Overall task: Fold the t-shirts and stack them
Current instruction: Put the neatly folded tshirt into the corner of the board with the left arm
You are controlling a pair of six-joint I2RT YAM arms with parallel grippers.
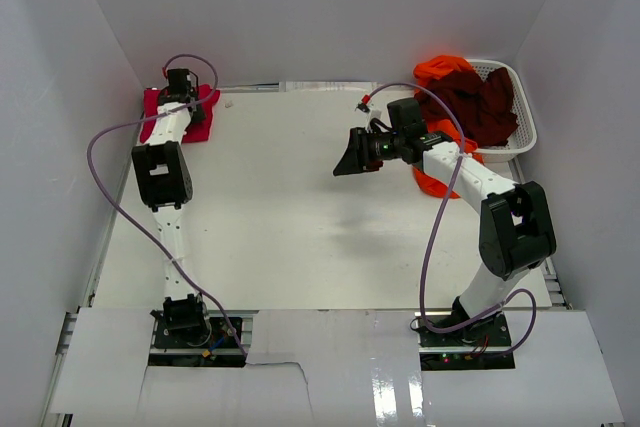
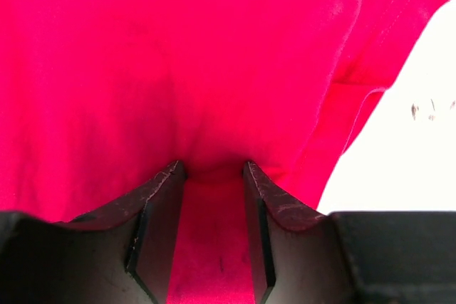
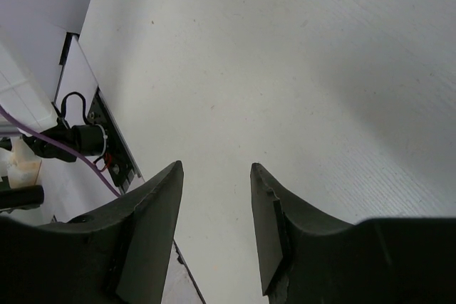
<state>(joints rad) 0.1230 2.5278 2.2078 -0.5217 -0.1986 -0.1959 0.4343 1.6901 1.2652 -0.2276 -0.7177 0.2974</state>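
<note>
— At the far left corner of the table (image 1: 280, 217), what is going on?

— The left gripper (image 2: 211, 169) is down over the crimson t-shirt (image 1: 203, 127), which lies there as a small, compact patch. I judge it folded and set down as the base of the stack. The jaws stand about half apart with red cloth showing through the gap, and I can't tell whether they pinch any of it.

— And the other arm?

— The right gripper (image 3: 216, 167) hangs above bare table near the middle, jaws parted about as far, holding nothing.

— Where are the other two shirts?

— The dark maroon t-shirt (image 1: 482, 102) is heaped in the white basket (image 1: 527, 139) at the far right. The orange t-shirt (image 1: 440, 68) spills over its rim (part of it shows on the table under the right arm).

— So what comes next?

— Probably the left gripper lifts clear, and the right turns back to draw the orange one onto open table and spread it flat.
</note>
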